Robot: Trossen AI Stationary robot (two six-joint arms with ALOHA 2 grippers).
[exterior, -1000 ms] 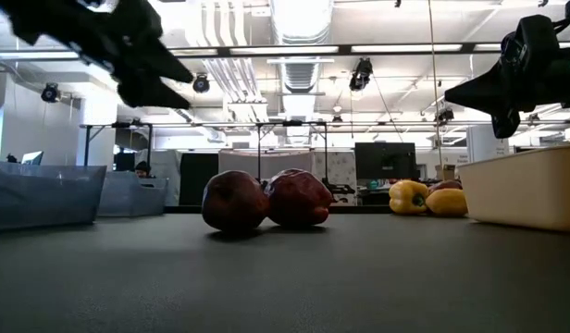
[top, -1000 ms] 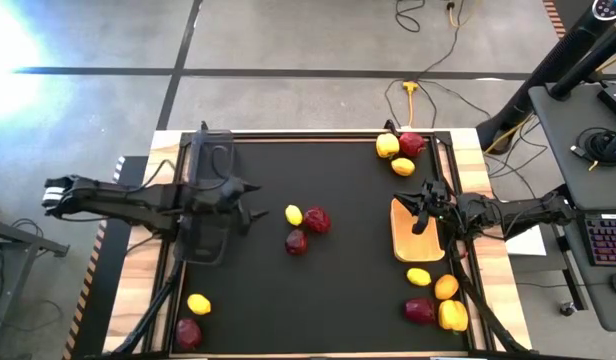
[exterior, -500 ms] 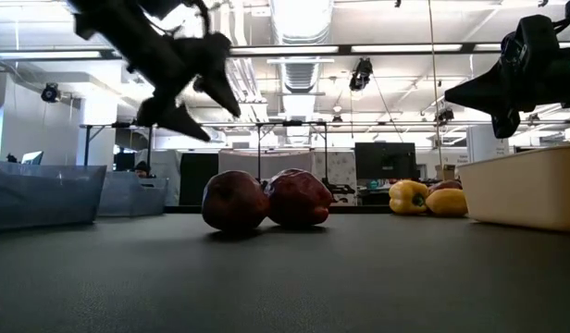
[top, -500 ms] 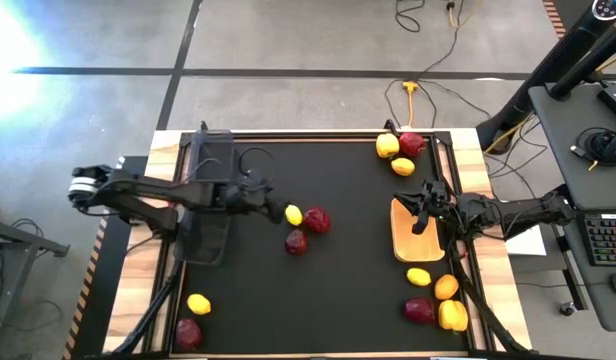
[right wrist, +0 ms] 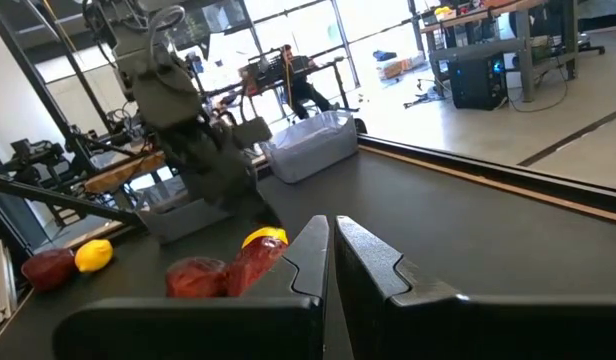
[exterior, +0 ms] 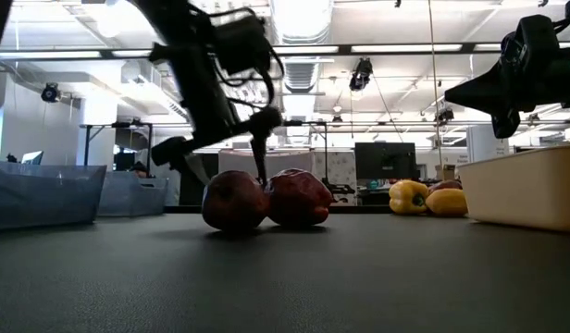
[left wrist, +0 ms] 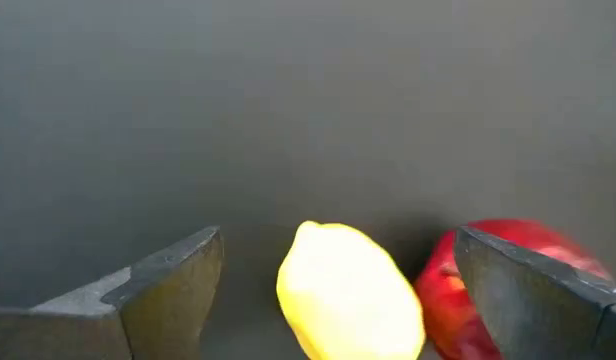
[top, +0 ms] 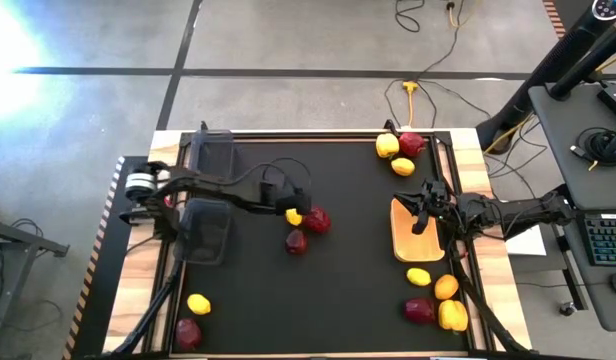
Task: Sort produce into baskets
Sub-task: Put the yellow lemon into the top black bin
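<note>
One lemon [top: 293, 215], lying mid-surface just beside two dark red fruits [top: 307, 230], sat framed by the left tool [top: 291, 205] with jaws wide, so the pick-up step needed descent and closing, while the right tool [top: 420, 213] waited shut above the orange-tan basket [top: 400, 245].

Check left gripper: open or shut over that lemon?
Open. The left gripper has its fingers spread wide either side of the yellow lemon, not touching it.

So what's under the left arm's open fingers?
A yellow lemon sits between the left gripper's open fingers, not yet gripped. A red fruit beside it is partly hidden behind one finger.
</note>
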